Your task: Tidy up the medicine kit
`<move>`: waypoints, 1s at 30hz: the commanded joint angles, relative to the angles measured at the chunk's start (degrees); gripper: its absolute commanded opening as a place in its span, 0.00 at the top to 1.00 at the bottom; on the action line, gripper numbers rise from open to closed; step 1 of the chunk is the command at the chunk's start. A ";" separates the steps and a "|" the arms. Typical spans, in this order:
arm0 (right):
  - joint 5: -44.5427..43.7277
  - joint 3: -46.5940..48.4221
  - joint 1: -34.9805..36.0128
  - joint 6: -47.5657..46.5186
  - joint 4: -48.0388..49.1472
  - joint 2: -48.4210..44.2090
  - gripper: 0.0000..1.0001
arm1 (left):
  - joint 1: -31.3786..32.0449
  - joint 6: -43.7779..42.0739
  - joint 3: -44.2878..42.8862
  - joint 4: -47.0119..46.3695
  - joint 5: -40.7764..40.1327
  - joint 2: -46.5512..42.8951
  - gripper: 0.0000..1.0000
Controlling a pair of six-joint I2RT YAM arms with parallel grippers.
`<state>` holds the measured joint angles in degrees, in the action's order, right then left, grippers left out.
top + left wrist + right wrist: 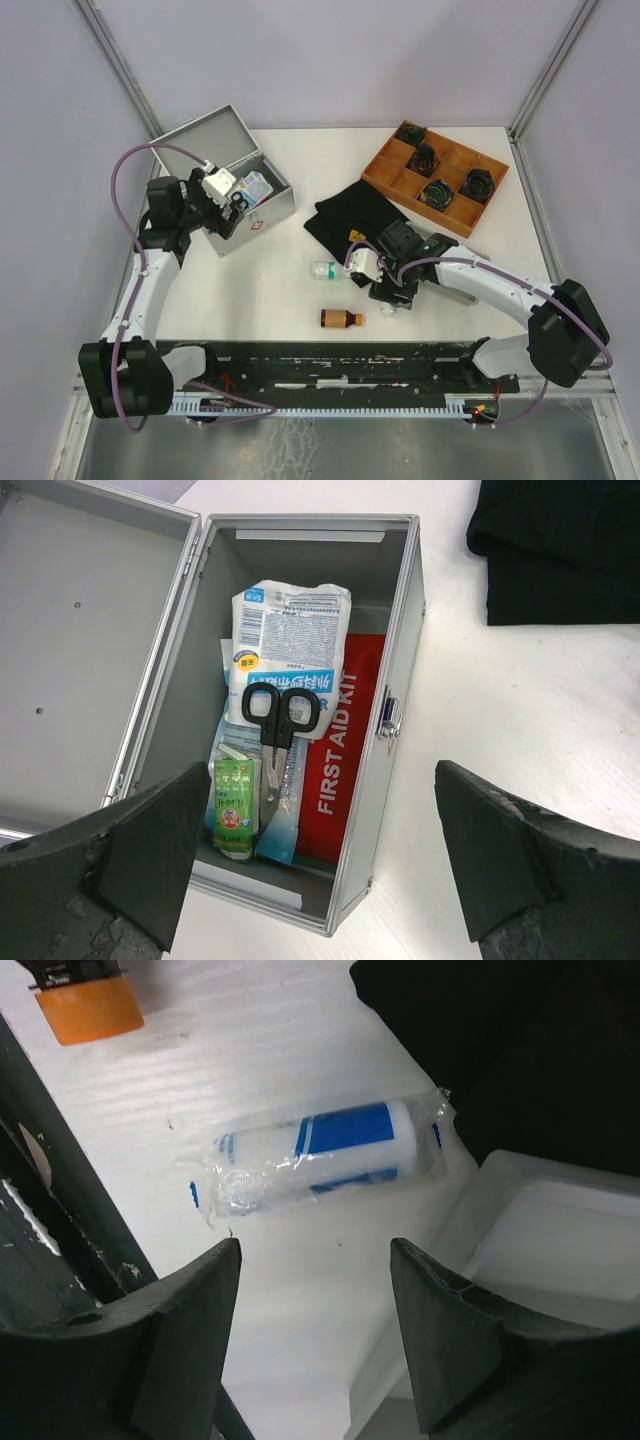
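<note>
The case (270,215) is sitting at the table's (300,290) far left corner, lid (205,135) thrown back. It's partly packed. The red pouch (345,750) is lying along the latch-side wall, w/ a white packet (290,630) beside it. Scissors (280,715) are resting on the packet, and a green sachet (237,810) is tucked in at one end. L gripper (320,780) is hovering over the open case, fingers spread wide, carrying nothing.

Loose items are waiting mid-table, toward the near edge: a wrapped roll (320,1155) w/ blue label, a brown bottle (342,318) and a clear bottle (325,270). R gripper (315,1245) is hanging low over the table by the roll, fingers apart, nothing between them. The roll is lying just past the tips, untouched. A pale plastic piece (560,1230) is sitting right beside that gripper (can't tell what it is). A black cloth (360,210) is lying between the case and the orange tray (455,212) at the far right corner. The tray's dark contents are too small to identify.

Progress, as a judgement: approx. halfway, w/ at least five things in and at least three out. R gripper looks to be going for the roll. After that the bottles need loading and the lid needs closing.
</note>
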<state>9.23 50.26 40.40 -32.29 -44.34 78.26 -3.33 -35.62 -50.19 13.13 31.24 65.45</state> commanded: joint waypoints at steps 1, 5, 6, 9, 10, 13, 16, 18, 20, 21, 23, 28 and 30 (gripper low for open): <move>-3.23 2.45 0.13 -1.49 -2.25 -2.82 0.28 | 0.34 -1.91 0.06 -2.61 2.26 -1.09 0.01; -2.08 4.82 0.13 10.99 -1.46 -1.96 0.20 | 0.44 -1.91 0.10 -2.83 2.40 -1.18 0.00; -2.12 5.17 0.14 13.22 -1.38 -1.10 0.20 | 0.48 -1.85 0.17 -2.92 2.37 -1.19 0.00; -3.90 5.22 0.48 17.43 -0.56 1.38 0.18 | 0.60 -1.57 0.18 -2.93 2.41 -1.40 0.00; -4.91 4.80 0.74 17.70 -0.05 2.40 0.18 | 0.61 -1.56 0.26 -2.86 2.37 -1.46 0.01; -8.13 3.34 1.75 18.68 1.68 4.21 0.18 | 0.61 -1.72 0.60 -2.91 2.12 -1.96 0.00; -8.85 3.39 2.22 20.21 2.28 5.56 0.18 | 0.69 -1.87 0.85 -2.92 1.94 -2.32 0.01; -7.97 3.94 2.33 21.62 2.56 5.39 0.17 | 0.70 -1.71 0.81 -2.86 1.98 -2.39 0.00; -5.73 4.26 2.33 22.60 3.03 5.08 0.16 | 0.70 -1.57 0.84 -2.85 1.97 -2.48 0.00; -5.57 4.21 2.33 23.22 3.49 5.01 0.15 | 0.70 -1.57 0.88 -2.88 2.05 -2.58 0.00; -5.94 4.33 2.55 23.70 3.98 5.72 0.14 | 0.70 -1.56 0.94 -2.87 1.96 -2.73 0.00; -9.16 4.56 3.04 24.28 4.12 8.74 0.13 | 0.78 -1.41 1.02 -2.87 2.15 -2.87 0.01; -10.28 4.34 3.18 24.09 4.50 9.73 0.12 | 0.87 -1.39 1.12 -2.90 2.23 -2.87 0.00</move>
<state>2.15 53.43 43.03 -9.63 -41.71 86.19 -2.74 -35.62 -49.30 13.08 32.01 64.20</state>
